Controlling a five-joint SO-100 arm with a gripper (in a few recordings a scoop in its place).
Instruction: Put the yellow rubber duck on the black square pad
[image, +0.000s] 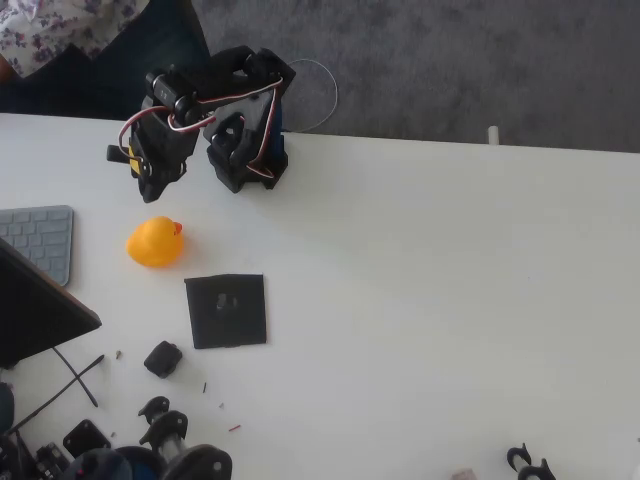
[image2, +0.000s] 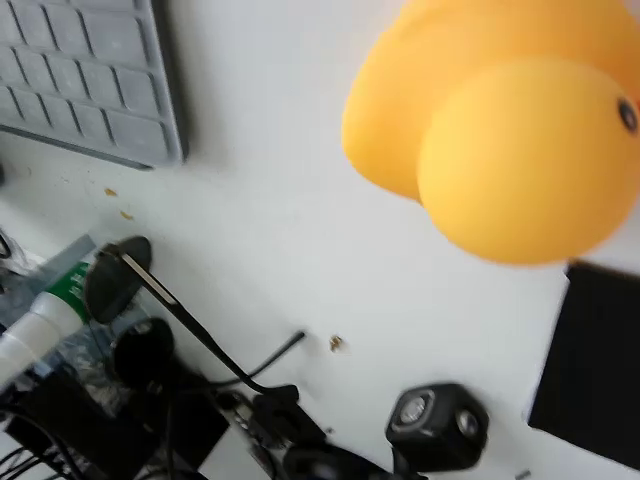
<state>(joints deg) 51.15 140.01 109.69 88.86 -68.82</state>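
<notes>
Duck beside the pad on the table

In the overhead view, the duck (image: 155, 242) sits up-left of the pad (image: 226, 311), apart; a keyboard (image: 38, 240) lies left of the duck.

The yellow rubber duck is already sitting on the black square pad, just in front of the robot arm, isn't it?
Not quite. The yellow rubber duck is in front of the arm, but it sits on the bare white table, not on the black square pad. The overhead view shows the pad lying apart from it, lower and to the right in the picture, with nothing on it.
</notes>
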